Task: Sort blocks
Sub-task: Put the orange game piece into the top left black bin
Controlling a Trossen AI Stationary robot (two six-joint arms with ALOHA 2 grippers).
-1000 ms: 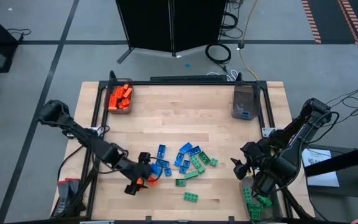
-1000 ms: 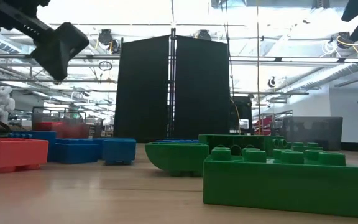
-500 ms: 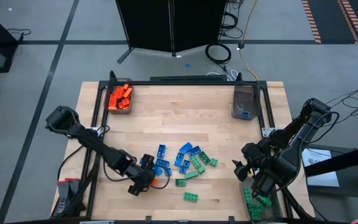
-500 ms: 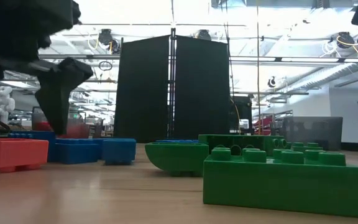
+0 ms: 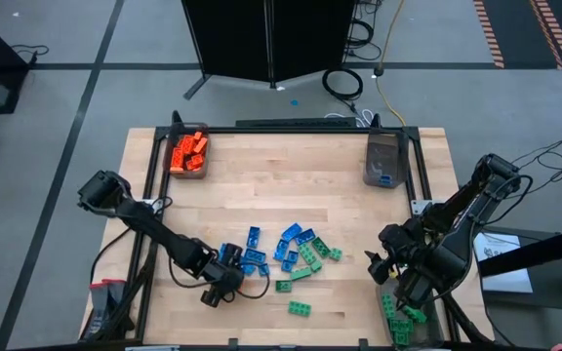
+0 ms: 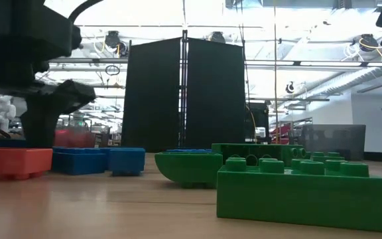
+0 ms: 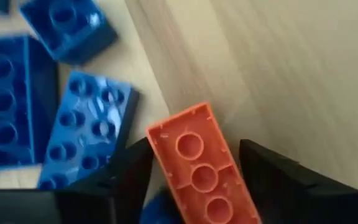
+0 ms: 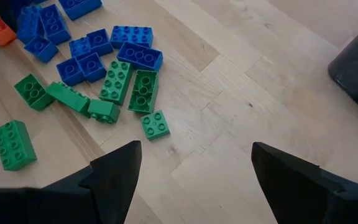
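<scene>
Left gripper (image 7: 194,180) down at the near-left edge of the block pile, jaws apart and straddling an orange brick (image 7: 201,165) lying studs-down on the table (image 5: 291,185), not yet clamped. Likely light, rigid, slick plastic; best pinched across the long flat sides. Blue bricks (image 7: 89,130) just beside. Right gripper (image 8: 191,180) waiting at near right, jaws apart, empty.

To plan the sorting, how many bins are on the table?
3: far-left bin with orange blocks, far-right bin, near-right bin partly covered by the right arm. More could be hidden.
</scene>
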